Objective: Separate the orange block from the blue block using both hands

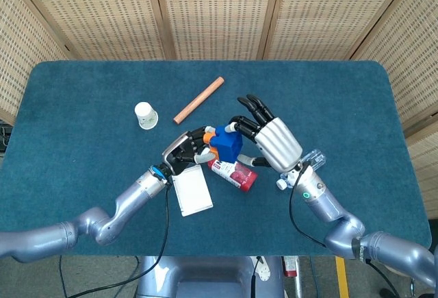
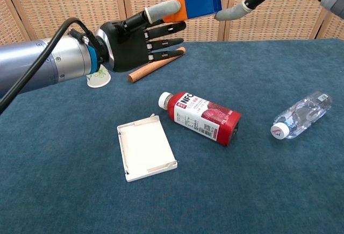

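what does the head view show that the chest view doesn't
Only the head view shows the whole right hand and its open fingers around the blue block. Only the chest view shows the block pair lifted clear of the table, with one grey fingertip of the right hand touching the blue block. Both show the left hand holding the orange block, and the red bottle.

Your left hand [image 1: 183, 154] holds the orange block [image 1: 209, 141] up over the blue table [image 1: 82, 175]. The blue block [image 1: 228, 144] is stuck to the orange one. Your right hand [image 1: 272, 142] is right beside the blue block, with its dark fingers [image 1: 245, 124] spread around it. A red bottle [image 1: 233, 172] lies under the blocks. A white tray [image 1: 191, 190] lies next to the bottle. A clear bottle [image 1: 306, 163] peeks out behind your right hand. A paper cup [image 1: 145, 114] and a wooden stick [image 1: 198, 99] lie farther back.
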